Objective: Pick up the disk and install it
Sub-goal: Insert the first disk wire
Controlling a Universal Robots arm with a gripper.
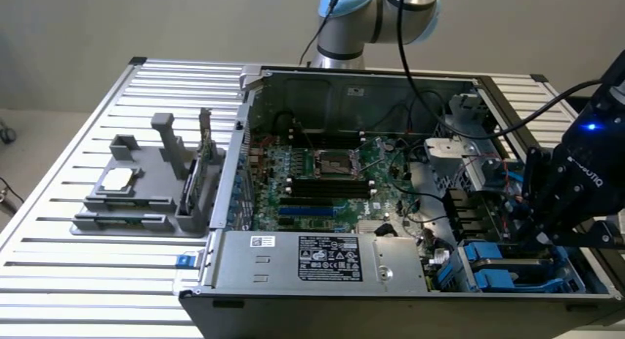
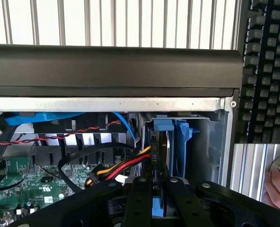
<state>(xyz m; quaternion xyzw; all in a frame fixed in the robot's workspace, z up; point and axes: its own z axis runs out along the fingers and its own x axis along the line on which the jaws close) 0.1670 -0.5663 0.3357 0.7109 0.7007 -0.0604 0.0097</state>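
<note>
Disk [image 2: 159, 142] stood edgewise in the case's drive bay [image 2: 210, 142]; I judged it rigid, weighty, shock-sensitive, best gripped by its blue carrier. Pincer [image 2: 161, 187] straddled it; closure I could not tell.

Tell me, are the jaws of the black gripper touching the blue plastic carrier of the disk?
Cannot tell. In the wrist view the gripper sits right at the blue carrier, but its own links hide the contact.

One arm [image 1: 381, 20], one gripper [image 1: 547, 233], one open PC case [image 1: 342, 86] on one slatted table [image 1: 58, 280]. Inside: one motherboard [image 1: 323, 185], one CPU socket [image 1: 331, 163], one power supply [image 1: 317, 258], two blue carriers [image 1: 493, 269]. Outside: one grey fixture [image 1: 142, 192] holding one chip [image 1: 117, 179], one keyboard [image 2: 267, 71], one hand [image 2: 277, 187].
</note>
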